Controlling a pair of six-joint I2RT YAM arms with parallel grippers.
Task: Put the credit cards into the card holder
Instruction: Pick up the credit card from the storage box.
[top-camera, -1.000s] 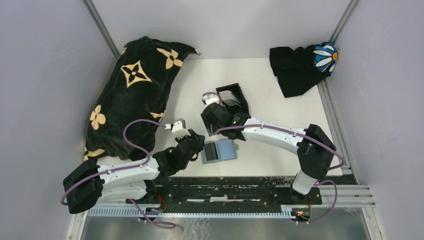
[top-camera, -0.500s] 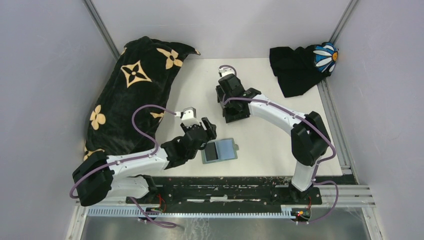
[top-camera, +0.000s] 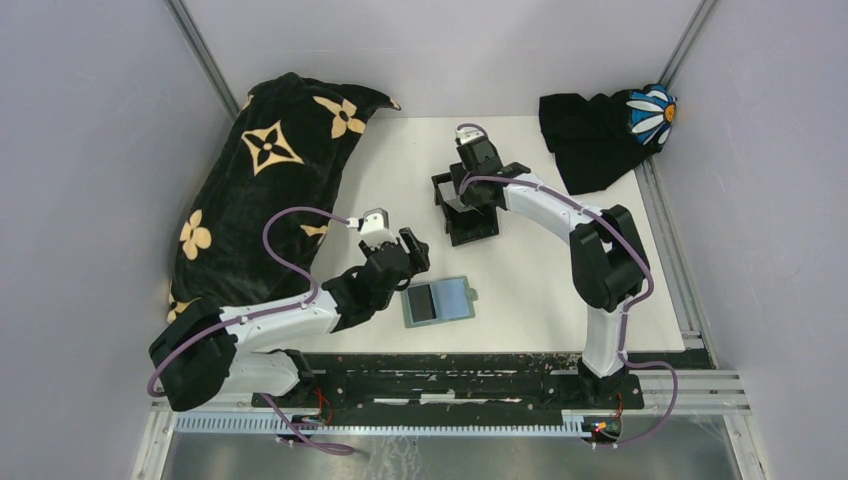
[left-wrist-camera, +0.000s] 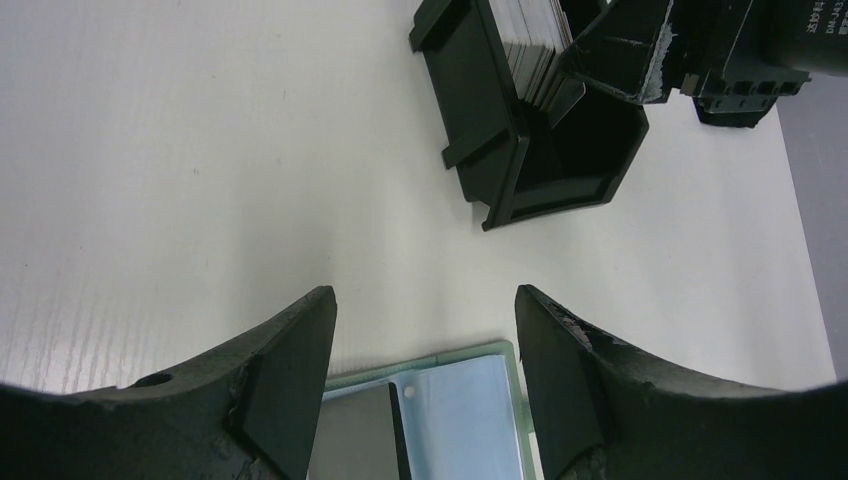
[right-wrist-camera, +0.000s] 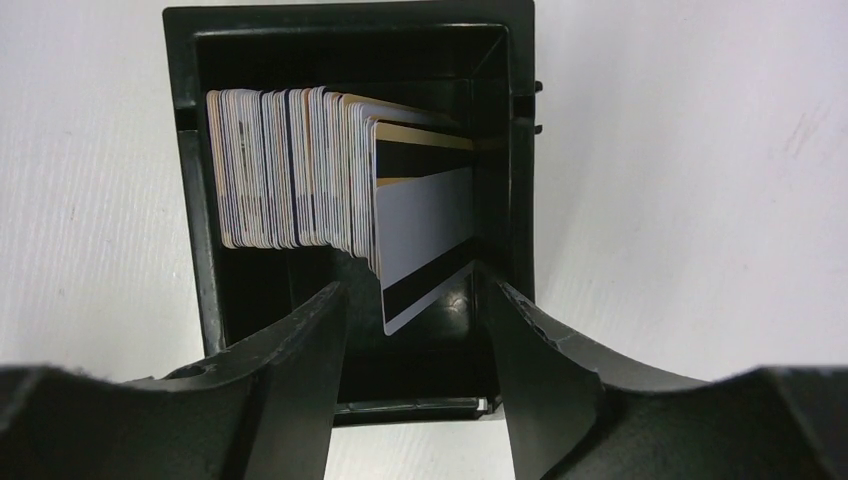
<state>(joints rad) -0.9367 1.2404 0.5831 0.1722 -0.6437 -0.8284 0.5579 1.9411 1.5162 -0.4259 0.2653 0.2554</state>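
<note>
Since a second ago the right arm has swung back over the black box (top-camera: 472, 230), hiding most of it from above. The right gripper (right-wrist-camera: 410, 300) spreads its jaws wide over upright credit cards (right-wrist-camera: 290, 170) packed inside, the front one tilted. The left gripper (left-wrist-camera: 425, 320), jaws wide, hovers near the open card holder lying flat on the table (top-camera: 540, 290). The wrist view cuts off its near edge.

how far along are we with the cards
Done: nothing yet; a row of cards stands in the black box. In hand: nothing; the right gripper is open over it. To do: the cards go into the card holder lying flat near the open left gripper.
</note>
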